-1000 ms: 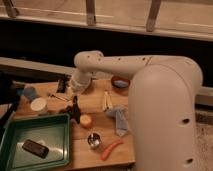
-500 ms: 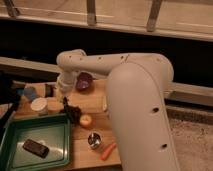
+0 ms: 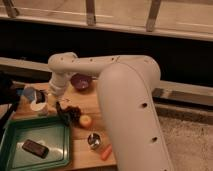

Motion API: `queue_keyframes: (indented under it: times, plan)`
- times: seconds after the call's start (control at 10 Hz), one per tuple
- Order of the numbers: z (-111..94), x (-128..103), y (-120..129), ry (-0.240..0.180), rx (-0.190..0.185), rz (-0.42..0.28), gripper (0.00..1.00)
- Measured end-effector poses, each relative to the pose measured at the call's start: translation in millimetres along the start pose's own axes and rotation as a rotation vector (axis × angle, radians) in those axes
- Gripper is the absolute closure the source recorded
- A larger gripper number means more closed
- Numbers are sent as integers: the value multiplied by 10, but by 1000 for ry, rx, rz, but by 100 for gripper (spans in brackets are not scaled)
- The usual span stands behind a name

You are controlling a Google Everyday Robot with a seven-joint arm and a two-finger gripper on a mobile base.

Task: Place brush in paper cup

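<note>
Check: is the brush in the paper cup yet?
Out. The brush sits in the shut gripper beside the paper cup, over the wooden board; nothing dark stands in the cup.

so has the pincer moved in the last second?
Yes. The pincer has shifted left and a bit lower in view, and now sits just right of the paper cup, which has not moved.

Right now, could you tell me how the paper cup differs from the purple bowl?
The paper cup is cream and smaller; the purple bowl is dark and wider. The paper cup stands near the green tray, left of the shut gripper; the purple bowl sits farther back, beside the arm. Both stand upright on the wooden table.
</note>
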Motion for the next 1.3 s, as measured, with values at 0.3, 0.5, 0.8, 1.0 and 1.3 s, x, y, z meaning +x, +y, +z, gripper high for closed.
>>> queue_keyframes:
  times: [0.3, 0.5, 0.8, 1.0, 1.3]
  plan:
    - [29, -27, 55, 8, -5, -15, 100]
    - [34, -33, 64, 8, -6, -17, 100]
    - [95, -75, 66, 9, -14, -31, 100]
    - [179, -204, 108, 25, -19, -52, 100]
    - [124, -137, 15, 64, 7, -45, 100]
